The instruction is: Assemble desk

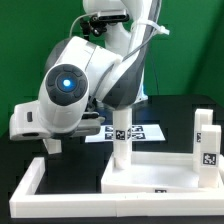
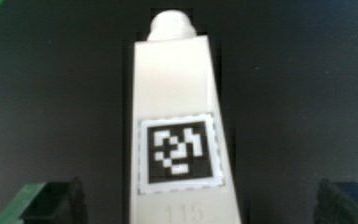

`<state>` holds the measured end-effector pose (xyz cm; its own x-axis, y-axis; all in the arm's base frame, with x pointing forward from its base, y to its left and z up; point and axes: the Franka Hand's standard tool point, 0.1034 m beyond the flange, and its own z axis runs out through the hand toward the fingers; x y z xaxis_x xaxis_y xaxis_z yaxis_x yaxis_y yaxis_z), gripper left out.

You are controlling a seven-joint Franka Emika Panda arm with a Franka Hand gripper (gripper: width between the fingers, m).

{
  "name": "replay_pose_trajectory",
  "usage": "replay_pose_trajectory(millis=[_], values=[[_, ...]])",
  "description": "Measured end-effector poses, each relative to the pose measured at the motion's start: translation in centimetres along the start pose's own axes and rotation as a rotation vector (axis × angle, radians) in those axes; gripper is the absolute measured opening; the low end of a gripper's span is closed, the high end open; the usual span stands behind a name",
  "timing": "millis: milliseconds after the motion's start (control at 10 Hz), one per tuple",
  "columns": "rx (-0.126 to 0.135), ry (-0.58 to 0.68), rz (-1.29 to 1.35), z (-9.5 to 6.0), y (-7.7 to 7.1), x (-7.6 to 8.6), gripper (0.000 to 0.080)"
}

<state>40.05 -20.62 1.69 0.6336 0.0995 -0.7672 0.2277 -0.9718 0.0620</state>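
Exterior view shows the white tabletop panel [image 1: 160,178] lying on the black worktop [image 1: 20,120]. One leg [image 1: 121,140] stands up on it near 12 o'clock. Two more legs [image 1: 207,145] wait at 3 o'clock. So most legs seem left to fit. The gripper [image 2: 179,198] is spread wide apart around a leg, not squeezing. Only square tags [image 2: 178,150] show, no words.

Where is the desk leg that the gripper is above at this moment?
In the exterior view, the leg lies flat on the black worktop, at the left; the open fingers flank it.
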Motion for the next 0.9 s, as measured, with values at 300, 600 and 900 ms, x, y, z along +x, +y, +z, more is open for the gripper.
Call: replay_pose_trajectory(millis=[300, 600, 900], values=[[0.001, 0.001, 0.000, -0.01, -0.01, -0.05, 0.0505], [0.002, 0.000, 0.001, 0.03, 0.06, -0.10, 0.0288], [0.003, 0.000, 0.002, 0.04, 0.08, -0.12, 0.0288]])
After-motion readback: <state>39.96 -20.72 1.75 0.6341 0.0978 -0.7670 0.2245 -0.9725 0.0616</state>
